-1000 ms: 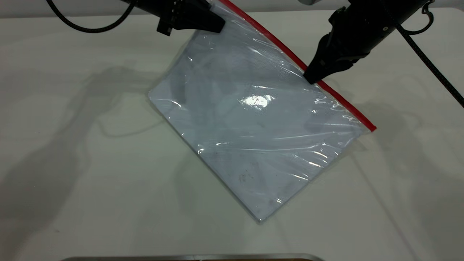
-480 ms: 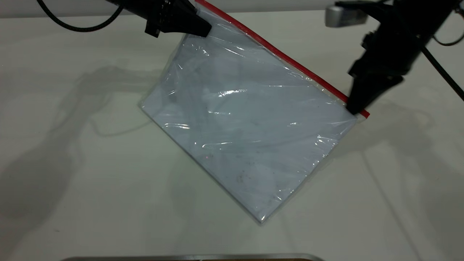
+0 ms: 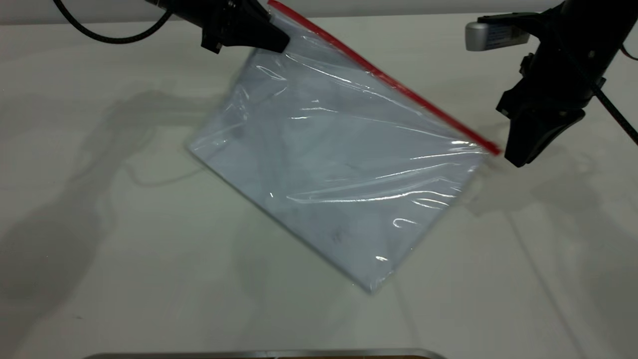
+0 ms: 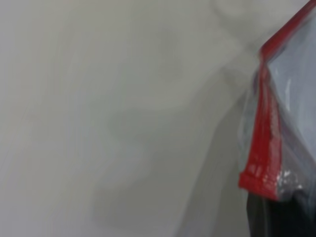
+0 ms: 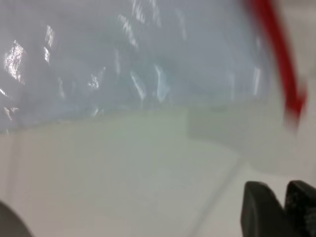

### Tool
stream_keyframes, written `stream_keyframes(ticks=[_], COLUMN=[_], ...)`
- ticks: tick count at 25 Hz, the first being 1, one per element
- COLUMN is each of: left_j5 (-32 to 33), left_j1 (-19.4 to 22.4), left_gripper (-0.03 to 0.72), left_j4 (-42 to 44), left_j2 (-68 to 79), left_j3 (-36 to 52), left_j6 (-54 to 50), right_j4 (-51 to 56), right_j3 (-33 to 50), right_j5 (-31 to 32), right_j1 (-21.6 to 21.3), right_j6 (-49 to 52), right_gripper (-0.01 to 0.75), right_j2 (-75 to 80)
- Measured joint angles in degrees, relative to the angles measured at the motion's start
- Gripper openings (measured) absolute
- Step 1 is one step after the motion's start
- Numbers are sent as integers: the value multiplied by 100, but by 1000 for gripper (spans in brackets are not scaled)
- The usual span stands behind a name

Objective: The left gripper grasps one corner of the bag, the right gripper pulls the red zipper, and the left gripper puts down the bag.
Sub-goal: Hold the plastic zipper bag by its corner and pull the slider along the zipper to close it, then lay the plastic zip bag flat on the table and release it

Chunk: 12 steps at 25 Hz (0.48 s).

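The right gripper (image 3: 518, 158) has let go and moved just past the end of the red zipper (image 3: 384, 80), its fingers a little apart. The left gripper (image 3: 279, 44) stays pinched on the bag's (image 3: 339, 169) top corner (image 4: 259, 180), so the bag hangs tilted over the table (image 3: 99, 224). The pull looks done; putting the bag down is probably next.

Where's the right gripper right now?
In the exterior view the right gripper hangs at the right side, just off the end of the red zipper, clear of the bag.
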Motion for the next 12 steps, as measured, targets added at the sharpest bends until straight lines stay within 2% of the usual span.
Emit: stream_keyframes(ticks=[3,7,10,12], left_j5=[-303,-752,-881,-881], left_j1=[0,-10,-10,-10], left_gripper=[176,369,472,514], left_j4=[-11,-11,317,702], left_j2=[-5,-5,-57,-142], left_j3=[-5,-5,-5,-5], left_j6=[-341,-1004,-1422,-1724], right_j4=[-5,-127,-253,-294], right_j3=[0,0,0,-27], right_j5=[-177,-496,-758,-889], right_j1=[0,0,0,0], right_j6=[4,11,11,11], right_gripper=[314,479,545,561], right_j2=[0,0,0,0])
